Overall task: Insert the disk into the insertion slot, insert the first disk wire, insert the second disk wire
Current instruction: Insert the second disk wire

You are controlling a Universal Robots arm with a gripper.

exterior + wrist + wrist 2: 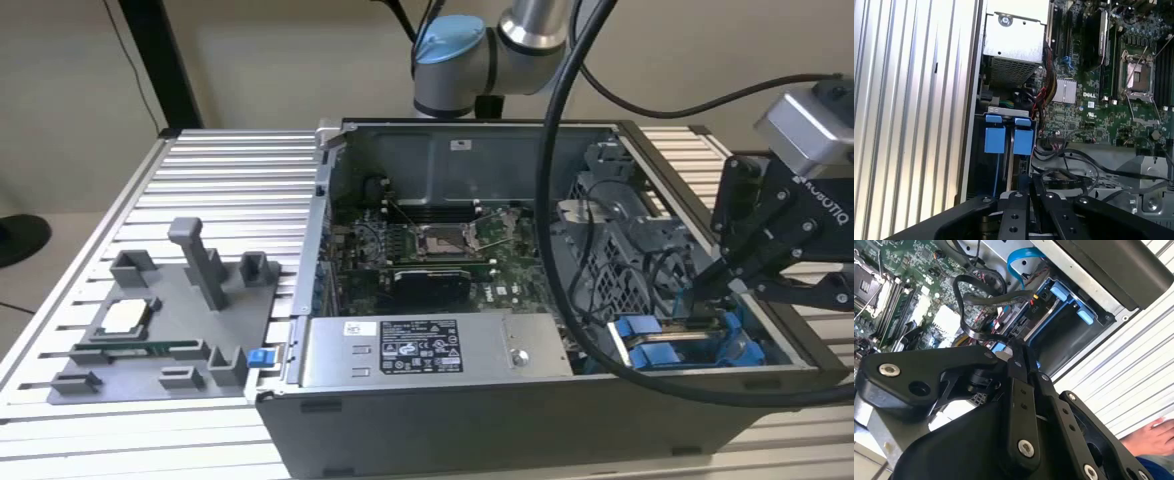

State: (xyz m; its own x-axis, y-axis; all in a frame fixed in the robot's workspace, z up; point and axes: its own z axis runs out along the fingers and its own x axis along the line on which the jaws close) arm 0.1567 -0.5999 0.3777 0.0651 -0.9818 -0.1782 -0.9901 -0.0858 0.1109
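Black hand (703, 292) low over insertion slot (694, 345)

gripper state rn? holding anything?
Black two-finger gripper: fingers shut together over the blue-railed grey metal drive bay; whether it pinches anything cannot be told.

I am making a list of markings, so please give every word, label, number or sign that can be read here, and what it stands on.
White label on the grey metal power-supply box: print and symbols too small to read.
Black end effector: white brand lettering on its body, not quoted.
Green circuit board: a white brand mark, not quoted; other print too small.
Small white sticker on the case's grey wall: unreadable.
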